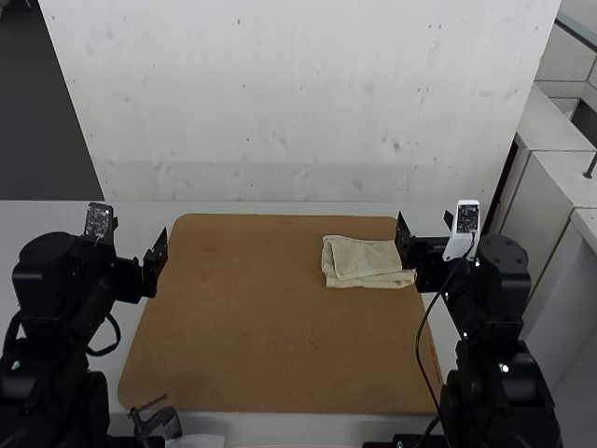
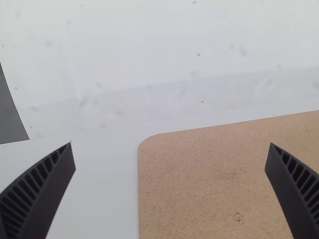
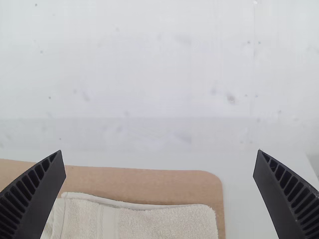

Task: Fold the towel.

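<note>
The cream towel (image 1: 364,259) lies folded into a small, roughly rectangular bundle near the board's far right corner, with uneven layers at its left and near edges. My left gripper (image 1: 157,256) is open over the board's left edge, well away from the towel. At the towel's right end stands my right gripper (image 1: 425,227), also open and holding nothing. Widely parted fingers mark the left gripper (image 2: 170,145) in its wrist view. In the right wrist view, the towel (image 3: 154,222) shows low between the spread fingers of the right gripper (image 3: 159,152).
A brown board (image 1: 252,317) with rounded corners covers the middle of the white table (image 1: 149,217). Behind it rises a pale upright panel (image 1: 298,103). A dark clamp-like object (image 1: 157,422) sits by the near left edge. A black cable (image 1: 422,345) hangs beside the right arm.
</note>
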